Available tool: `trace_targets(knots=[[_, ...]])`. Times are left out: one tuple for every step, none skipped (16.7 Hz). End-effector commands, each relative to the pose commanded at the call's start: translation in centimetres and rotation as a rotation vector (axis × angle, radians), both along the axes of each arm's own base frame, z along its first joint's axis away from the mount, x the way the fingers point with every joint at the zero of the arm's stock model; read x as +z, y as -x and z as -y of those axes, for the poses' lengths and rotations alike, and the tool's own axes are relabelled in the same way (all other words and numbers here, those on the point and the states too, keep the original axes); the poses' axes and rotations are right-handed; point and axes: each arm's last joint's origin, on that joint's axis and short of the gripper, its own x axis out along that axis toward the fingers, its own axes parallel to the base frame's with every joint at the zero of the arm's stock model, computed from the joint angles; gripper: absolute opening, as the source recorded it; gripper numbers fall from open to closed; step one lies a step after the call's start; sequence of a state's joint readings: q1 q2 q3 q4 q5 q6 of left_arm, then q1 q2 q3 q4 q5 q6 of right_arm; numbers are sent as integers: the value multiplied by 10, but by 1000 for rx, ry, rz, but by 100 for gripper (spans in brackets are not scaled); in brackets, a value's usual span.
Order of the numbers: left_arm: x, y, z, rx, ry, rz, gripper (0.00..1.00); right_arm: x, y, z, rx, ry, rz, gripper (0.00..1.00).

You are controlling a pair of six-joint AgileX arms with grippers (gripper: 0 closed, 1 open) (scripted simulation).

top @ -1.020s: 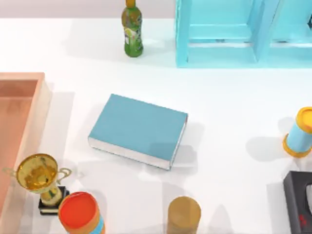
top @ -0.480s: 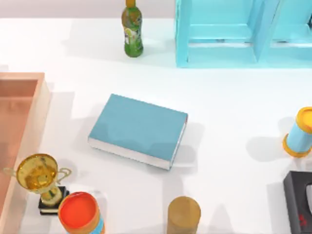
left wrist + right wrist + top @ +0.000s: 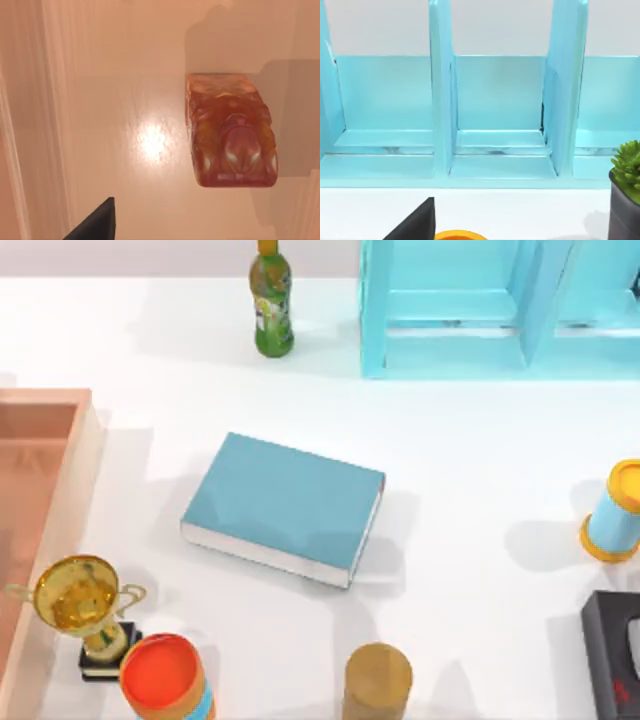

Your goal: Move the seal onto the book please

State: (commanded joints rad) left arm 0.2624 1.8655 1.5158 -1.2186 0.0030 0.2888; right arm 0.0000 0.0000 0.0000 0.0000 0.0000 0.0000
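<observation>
Seal (image 3: 231,131) is what your left wrist camera looks down on: it lies on the glossy floor of the pinkish tray (image 3: 82,455) at the worktop's (image 3: 470,460) left edge. One dark fingertip (image 3: 96,223) of the left tool shows, touching nothing; you cannot tell its opening. Mid-worktop the book (image 3: 285,505) lies flat, its cover bare. Your right wrist camera faces the cyan shelf unit (image 3: 495,115).

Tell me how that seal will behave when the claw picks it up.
The seal looks like a hard carved block, so probably stiff and dense for its small bulk. Its glossy surface may be slippery. The rounded, carved top offers little to hold; the flatter sides seem the safer place to grasp.
</observation>
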Motion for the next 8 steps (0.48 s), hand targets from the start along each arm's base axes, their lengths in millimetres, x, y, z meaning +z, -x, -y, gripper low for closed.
trace_targets(knots=[[-7,-1,-1,2,1,-4,100,0,0,0,0,0,0,100],[-17,-1,-1,2,1,-5,100,0,0,0,0,0,0,100],[-28,-2,-1,1,1,-4,100,0,0,0,0,0,0,100],[-40,-4,-2,2,-1,2,100,0,0,0,0,0,0,100],[-53,-4,-2,2,-3,11,100,0,0,0,0,0,0,100],[-65,-4,-2,2,-4,15,100,0,0,0,0,0,0,100],[-76,-3,-2,2,-3,12,100,0,0,0,0,0,0,100],[-85,-2,-2,2,-2,8,100,0,0,0,0,0,0,100]])
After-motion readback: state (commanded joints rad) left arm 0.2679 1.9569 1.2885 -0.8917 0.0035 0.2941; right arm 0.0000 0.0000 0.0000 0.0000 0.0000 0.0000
